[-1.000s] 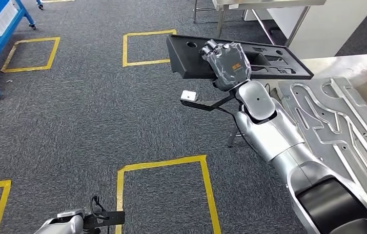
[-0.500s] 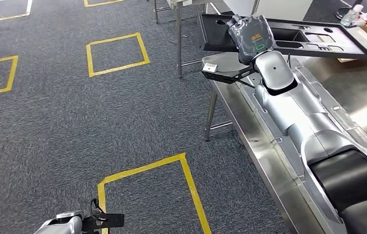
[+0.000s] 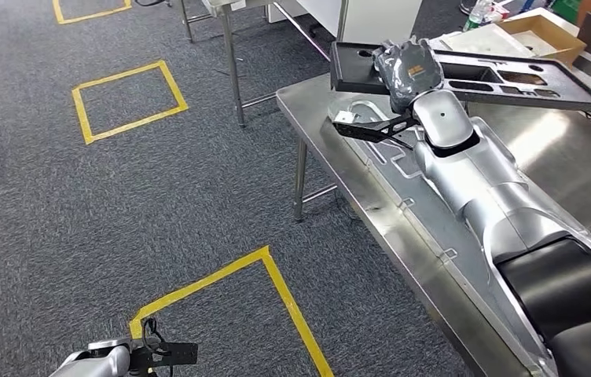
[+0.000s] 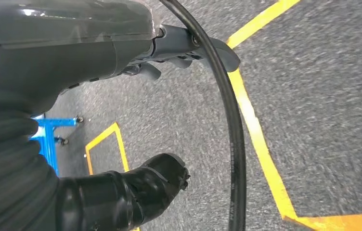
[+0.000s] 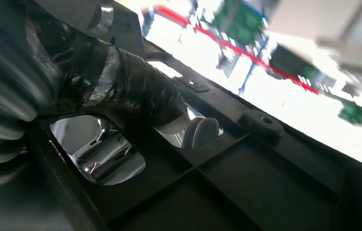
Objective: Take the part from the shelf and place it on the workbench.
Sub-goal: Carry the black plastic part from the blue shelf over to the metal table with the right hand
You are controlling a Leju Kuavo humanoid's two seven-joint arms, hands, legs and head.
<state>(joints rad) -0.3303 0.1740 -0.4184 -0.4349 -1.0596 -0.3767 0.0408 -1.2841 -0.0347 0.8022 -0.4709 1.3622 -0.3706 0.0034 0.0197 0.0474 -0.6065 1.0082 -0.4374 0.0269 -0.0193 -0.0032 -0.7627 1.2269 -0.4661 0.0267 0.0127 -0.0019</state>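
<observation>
We've swung round: the whole head view has slid since a second ago, so the camera turned, not the things. The steel workbench, then just a corner at the right, now runs across the right half of our view, and the yellow floor squares have drifted left. The grip looks unchanged.

Our right hand grips the long black part near one end, fingers wrapped over its edge, and carries it above the bench's far side, over the silver moulded panel lying there. Whether the part touches anything below, we cannot tell. A cardboard box sits beyond it.

The right wrist view takes us underneath: a taped thumb presses against the part's ribbed black underside, and through a cut-out we glimpse shiny metal.

Our left hand hangs low over the grey carpet, fingers stretched out, holding nothing. The left wrist view adds a black cable, a yellow tape line and a blue wheeled frame.
</observation>
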